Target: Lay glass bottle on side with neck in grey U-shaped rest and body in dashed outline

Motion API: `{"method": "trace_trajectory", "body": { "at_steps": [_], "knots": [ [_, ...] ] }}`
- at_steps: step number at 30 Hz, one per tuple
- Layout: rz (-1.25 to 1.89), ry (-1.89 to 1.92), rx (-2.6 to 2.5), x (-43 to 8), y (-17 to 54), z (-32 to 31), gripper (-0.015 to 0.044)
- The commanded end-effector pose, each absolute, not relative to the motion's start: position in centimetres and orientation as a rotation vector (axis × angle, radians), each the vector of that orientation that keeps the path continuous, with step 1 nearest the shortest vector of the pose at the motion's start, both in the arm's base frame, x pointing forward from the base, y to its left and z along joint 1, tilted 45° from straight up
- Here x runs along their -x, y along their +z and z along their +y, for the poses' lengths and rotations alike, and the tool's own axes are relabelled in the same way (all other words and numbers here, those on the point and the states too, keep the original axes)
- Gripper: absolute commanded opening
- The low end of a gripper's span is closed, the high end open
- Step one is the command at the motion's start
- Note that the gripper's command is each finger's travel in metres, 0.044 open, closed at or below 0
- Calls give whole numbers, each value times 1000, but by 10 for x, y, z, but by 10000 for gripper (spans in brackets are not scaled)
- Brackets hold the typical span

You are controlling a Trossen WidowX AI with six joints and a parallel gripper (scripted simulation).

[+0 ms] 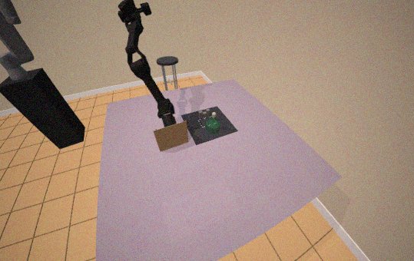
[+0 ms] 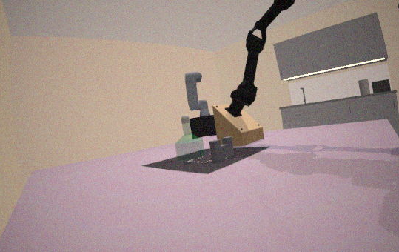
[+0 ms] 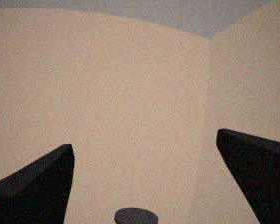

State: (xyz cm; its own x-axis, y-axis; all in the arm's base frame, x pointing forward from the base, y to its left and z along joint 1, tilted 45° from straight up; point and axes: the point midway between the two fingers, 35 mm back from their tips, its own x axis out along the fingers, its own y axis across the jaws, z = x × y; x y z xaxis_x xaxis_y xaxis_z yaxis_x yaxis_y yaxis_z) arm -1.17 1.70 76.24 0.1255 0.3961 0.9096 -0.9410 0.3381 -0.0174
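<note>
The glass bottle is standing upright on the counter, well apart from the end effector, which is hovering beyond the counter's upper edge in the top view. Its fingers are standing nearly fully open, gripping nothing. The bottle is standing beside the dashed outline, while the grey U-shaped rest is sitting near it, on a dark mat. In the top view, the mat is lying nearer the counter's upper edge than its right-hand corner. The arm is rising from a wooden block just beside the mat. A round stool is standing past the counter's upper edge, and grey cabinets are hanging on the wall.
</note>
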Motion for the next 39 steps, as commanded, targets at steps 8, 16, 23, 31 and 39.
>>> {"method": "trace_trajectory", "body": {
  "at_steps": [8, 16, 23, 31, 39],
  "knots": [
    [-930, 1044, -594, -14, 752, 50, 440],
    [-752, 985, -508, -74, 726, 104, 440],
    [-561, 883, -435, -147, 685, 137, 440],
    [-462, 810, -410, -186, 659, 143, 440],
    [-244, 693, -394, -261, 598, 144, 440]
  ]
}}
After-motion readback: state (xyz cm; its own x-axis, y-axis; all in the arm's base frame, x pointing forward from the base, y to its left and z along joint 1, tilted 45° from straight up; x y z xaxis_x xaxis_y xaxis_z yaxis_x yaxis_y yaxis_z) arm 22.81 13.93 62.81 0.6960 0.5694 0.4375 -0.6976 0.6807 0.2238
